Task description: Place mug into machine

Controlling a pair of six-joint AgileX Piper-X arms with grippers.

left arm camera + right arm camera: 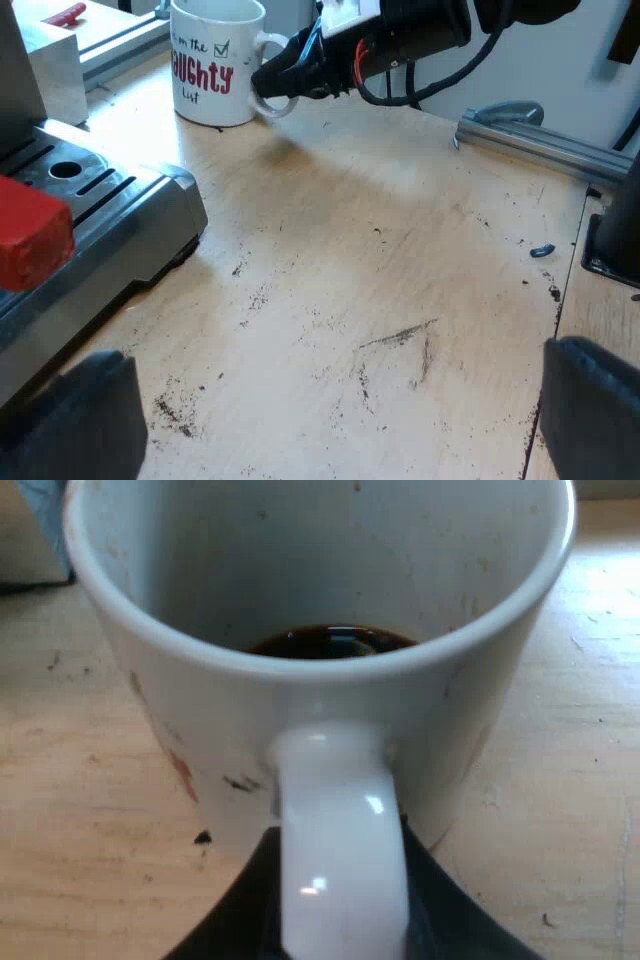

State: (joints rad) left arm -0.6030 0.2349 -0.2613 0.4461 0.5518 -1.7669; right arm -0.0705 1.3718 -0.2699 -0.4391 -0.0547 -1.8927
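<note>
A white mug (212, 62) with red lettering stands upright on the wooden table, beyond the espresso machine's drip tray (110, 205). My right gripper (276, 78) reaches the mug at its handle. Seen close in the right wrist view, the mug (320, 600) holds a little dark coffee, and its handle (340, 830) sits between my right gripper's (340, 925) black fingers (235, 915), which press against both its sides. My left gripper (330, 405) hovers open over bare table, with nothing between its fingers (70, 415). The holder's red handle end (32, 238) juts out above the drip tray.
Coffee grounds (395, 338) are scattered over the table. A metal rail (560, 148) lies beyond the mug side of the board, with a black base (615, 235) near it. A metal block (55, 70) stands behind the machine.
</note>
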